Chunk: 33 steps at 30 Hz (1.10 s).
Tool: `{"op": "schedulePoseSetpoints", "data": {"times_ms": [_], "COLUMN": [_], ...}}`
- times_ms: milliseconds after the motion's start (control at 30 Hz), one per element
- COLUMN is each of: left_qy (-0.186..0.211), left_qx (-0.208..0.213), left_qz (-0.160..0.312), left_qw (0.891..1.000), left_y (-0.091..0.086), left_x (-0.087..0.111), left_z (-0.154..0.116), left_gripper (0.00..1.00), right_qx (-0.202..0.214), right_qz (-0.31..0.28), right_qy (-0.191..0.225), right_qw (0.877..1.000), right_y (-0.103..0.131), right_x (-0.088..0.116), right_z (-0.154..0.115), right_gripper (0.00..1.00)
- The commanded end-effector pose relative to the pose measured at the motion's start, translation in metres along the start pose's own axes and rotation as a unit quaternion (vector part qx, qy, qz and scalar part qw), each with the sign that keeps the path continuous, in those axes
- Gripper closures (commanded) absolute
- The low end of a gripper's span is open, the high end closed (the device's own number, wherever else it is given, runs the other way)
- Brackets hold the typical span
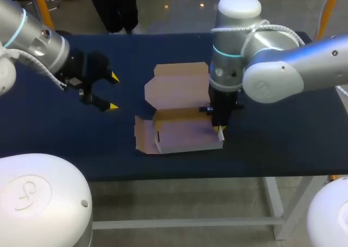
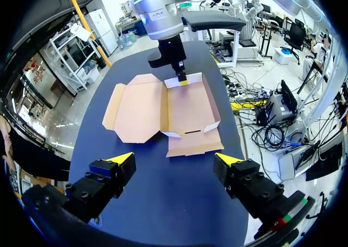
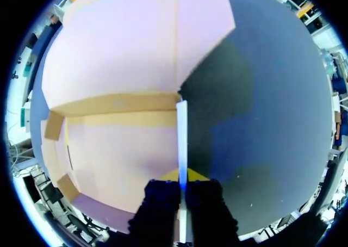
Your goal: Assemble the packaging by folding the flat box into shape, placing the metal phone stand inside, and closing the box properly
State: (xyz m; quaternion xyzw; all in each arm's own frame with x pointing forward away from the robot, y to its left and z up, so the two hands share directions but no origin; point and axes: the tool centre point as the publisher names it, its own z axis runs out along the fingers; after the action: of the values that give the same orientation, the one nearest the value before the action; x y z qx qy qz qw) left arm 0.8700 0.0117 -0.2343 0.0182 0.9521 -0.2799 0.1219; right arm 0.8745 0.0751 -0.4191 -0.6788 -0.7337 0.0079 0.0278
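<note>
Right gripper (image 1: 219,129) pinches a thin side wall (image 3: 181,127) of the box (image 1: 179,113). Its two yellow tips press that wall from both sides. The wall stands straight up between them. From the head camera, this wall is at the 3 o'clock side of the box. The right arm (image 1: 283,67) comes in from 3 o'clock, and its end points straight down.

Left gripper (image 1: 112,92) has its fingers spread far apart and holds nothing. It hangs over the blue table (image 1: 65,133) at 9 o'clock from the box, well apart from it. From its own wrist camera, the box lies ahead of its spread fingers. The other gripper is on the far side of the box.

The box sits near the middle of the table. It is only partly folded. The lid (image 1: 176,84) lies flat at the 12 o'clock end. The tray part (image 1: 185,131) is at 6 o'clock from the lid. A brown back wall (image 1: 179,115) stands up between the lid and the tray. A low white front wall (image 1: 187,145) stands up at the tray's 6 o'clock edge. One small flap (image 1: 142,135) lies flat on the table at the tray's 9 o'clock side.
</note>
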Motion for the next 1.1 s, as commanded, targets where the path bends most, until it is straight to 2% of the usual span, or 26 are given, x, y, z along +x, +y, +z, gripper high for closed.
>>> {"op": "schedulePoseSetpoints", "data": {"times_ms": [33,800,900,967,1033,1100], "left_qy": [0.001,0.001,0.006,0.019,0.020,0.014], "left_qx": [-0.003,-0.003,-0.019,-0.010,-0.039,-0.058], "left_qz": [0.000,0.000,-0.047,-0.096,-0.180,-0.240], "left_qw": [1.000,1.000,0.999,0.995,0.983,0.969], "left_y": [-0.0006,-0.0006,-0.0057,-0.0044,-0.0046,-0.0052], "left_x": [0.0000,0.0000,-0.0061,-0.0074,-0.0080,-0.0052], "left_z": [-0.0011,-0.0011,0.0014,0.0007,0.0023,0.0042], "left_gripper": [0.00,0.00,0.00,0.00,0.00,0.00], "right_qx": [0.007,0.006,0.006,0.006,0.006,0.006], "right_qz": [0.000,0.012,0.012,0.012,0.012,0.012], "right_qy": [-0.005,0.002,0.002,0.002,0.002,0.002], "right_qw": [1.000,1.000,1.000,1.000,1.000,1.000], "right_y": [0.0036,0.0036,0.0036,0.0036,0.0036,0.0036], "right_x": [0.0035,0.0034,0.0034,0.0034,0.0034,0.0034], "right_z": [-0.0005,0.0002,0.0002,0.0002,0.0002,0.0002], "right_gripper": [1.00,1.00,1.00,1.00,1.00,1.00]}}
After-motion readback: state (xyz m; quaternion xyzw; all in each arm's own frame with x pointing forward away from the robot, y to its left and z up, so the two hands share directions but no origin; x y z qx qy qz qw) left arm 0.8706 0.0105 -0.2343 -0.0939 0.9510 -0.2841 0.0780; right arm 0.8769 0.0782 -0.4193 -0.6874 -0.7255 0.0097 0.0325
